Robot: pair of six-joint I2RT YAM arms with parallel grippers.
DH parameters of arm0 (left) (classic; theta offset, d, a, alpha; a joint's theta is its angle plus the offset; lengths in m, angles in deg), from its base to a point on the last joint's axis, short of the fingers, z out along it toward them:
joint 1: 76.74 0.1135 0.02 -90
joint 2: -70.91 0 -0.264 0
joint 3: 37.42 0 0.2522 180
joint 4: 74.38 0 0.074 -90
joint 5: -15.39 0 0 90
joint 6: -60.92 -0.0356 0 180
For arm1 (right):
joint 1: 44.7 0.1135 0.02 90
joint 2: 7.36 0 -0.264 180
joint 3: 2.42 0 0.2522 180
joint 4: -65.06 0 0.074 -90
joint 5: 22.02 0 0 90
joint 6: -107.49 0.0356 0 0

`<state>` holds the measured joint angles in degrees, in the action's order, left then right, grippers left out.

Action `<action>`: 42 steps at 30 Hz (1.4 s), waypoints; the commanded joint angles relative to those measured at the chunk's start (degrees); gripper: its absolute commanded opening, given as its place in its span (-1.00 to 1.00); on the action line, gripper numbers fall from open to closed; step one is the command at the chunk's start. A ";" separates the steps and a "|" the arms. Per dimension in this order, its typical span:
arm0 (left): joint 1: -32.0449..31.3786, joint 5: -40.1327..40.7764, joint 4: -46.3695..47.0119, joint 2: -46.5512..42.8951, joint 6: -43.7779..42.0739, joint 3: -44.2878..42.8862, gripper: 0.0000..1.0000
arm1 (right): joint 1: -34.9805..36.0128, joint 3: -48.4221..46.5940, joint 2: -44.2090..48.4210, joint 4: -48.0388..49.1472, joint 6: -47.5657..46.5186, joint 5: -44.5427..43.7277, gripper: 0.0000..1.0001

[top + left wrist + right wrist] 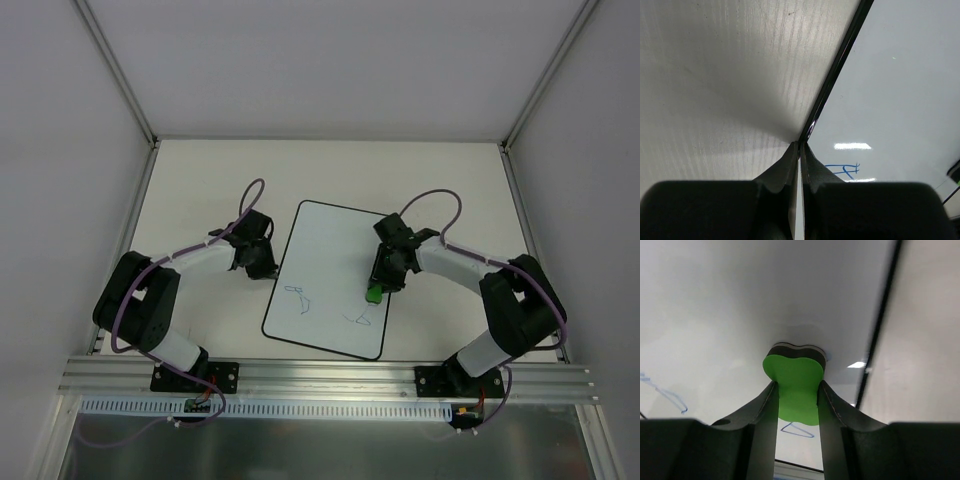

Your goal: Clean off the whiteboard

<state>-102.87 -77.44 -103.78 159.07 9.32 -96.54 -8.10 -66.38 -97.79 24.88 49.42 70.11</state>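
Green eraser (372,293): a small block with a dark bottom layer. It sits flat on the right half of the whiteboard (325,260), close to the board's right edge.
Right gripper (380,280): its two black fingers pinch the eraser from both sides. In the right wrist view the eraser (795,390) fills the gap between them and hides the bit of board under it.
Whiteboard: it lies flat in the middle of the table (200,190), turned a little, between the two arms. It is white with a thin black edge.
Blue lines (298,298): one doodle is near the board's lower left. A second, smaller one (358,318) is just below the eraser, near the front edge. The top half of the board is plain white.
Left gripper (262,268): it is at the board's left edge. In the left wrist view its fingers (785,170) are pressed together, with the tips right at the black edge. I cannot tell if they push down on it.
Table: pale and flat, and it shows on every side of the board.
Cables (250,195): purple loops that stand up over each arm.
Rail (330,378): a metal bar along the near side, where both arms are bolted.
Walls (50,150): plain white, on the left, right and back.
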 commanded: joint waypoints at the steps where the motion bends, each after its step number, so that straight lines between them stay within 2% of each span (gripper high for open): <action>1: 1.78 3.36 -4.75 -1.15 -0.51 1.95 -1.00 | -4.86 2.39 0.34 -8.39 -2.56 -8.89 -0.99; 5: 2.31 3.18 -4.75 -1.41 -0.77 2.03 -1.00 | -9.34 1.15 -0.27 -8.66 -2.83 -8.20 -1.00; 10: 2.40 3.01 -4.75 -1.32 -0.42 1.60 -1.00 | -10.32 1.23 -2.72 -8.57 -4.67 -5.31 -0.99; 13: 2.49 3.01 -4.66 -1.15 0.01 1.16 -1.00 | -7.78 3.16 -2.12 -8.48 -6.08 -3.89 -0.99; 20: 2.31 0.20 -4.66 -2.37 0.19 1.15 -1.00 | 4.87 7.56 0.69 -7.25 -3.36 -0.46 -0.99; 26: 1.35 -2.00 -4.75 -8.52 0.19 3.17 -1.00 | 5.50 6.52 0.17 -5.31 -2.04 -0.55 -0.99; 29: -0.76 -1.92 -4.75 -9.50 0.54 4.67 -0.94 | 6.81 5.63 -0.09 -5.14 -1.43 -1.43 -0.99; 34: -5.85 -0.33 -4.75 -7.66 2.47 5.20 -0.62 | 7.08 5.72 -1.32 -4.53 -1.69 -1.78 -0.99; 42: -6.83 2.48 -4.93 -8.35 3.80 8.88 -0.39 | 6.91 6.07 -0.89 -3.56 -1.95 -1.60 -0.99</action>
<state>-109.42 -77.51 -106.75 151.20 11.92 -90.49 -2.42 -63.73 -95.12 24.86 46.92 68.08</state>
